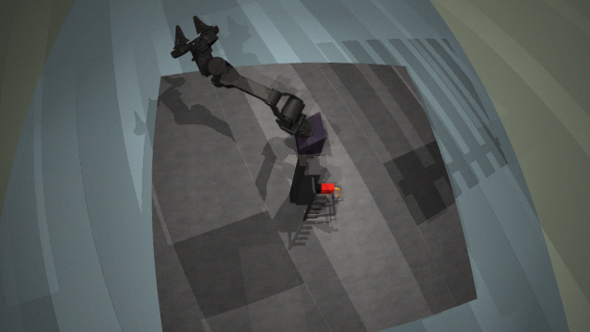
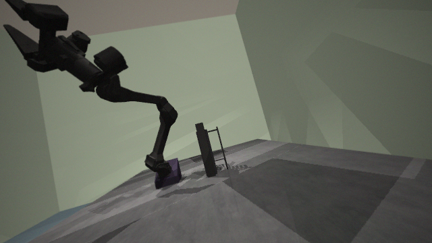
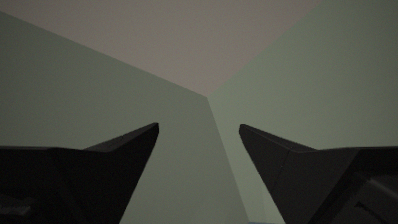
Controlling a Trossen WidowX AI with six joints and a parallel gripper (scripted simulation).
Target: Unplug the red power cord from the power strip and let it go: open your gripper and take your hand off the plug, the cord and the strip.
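Nothing looks done yet: the claw (image 1: pixel 191 27) gapes apart and holds nothing at the upper left, well apart from the red plug (image 1: pixel 327 187), seemingly seated in the upright power strip (image 1: pixel 301 186) at center.

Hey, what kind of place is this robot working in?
Probably a bare test cell, not a home or workshop: plain green walls, a grey patchwork floor, one arm on a purple base, and a dark upright strip with a red plug.
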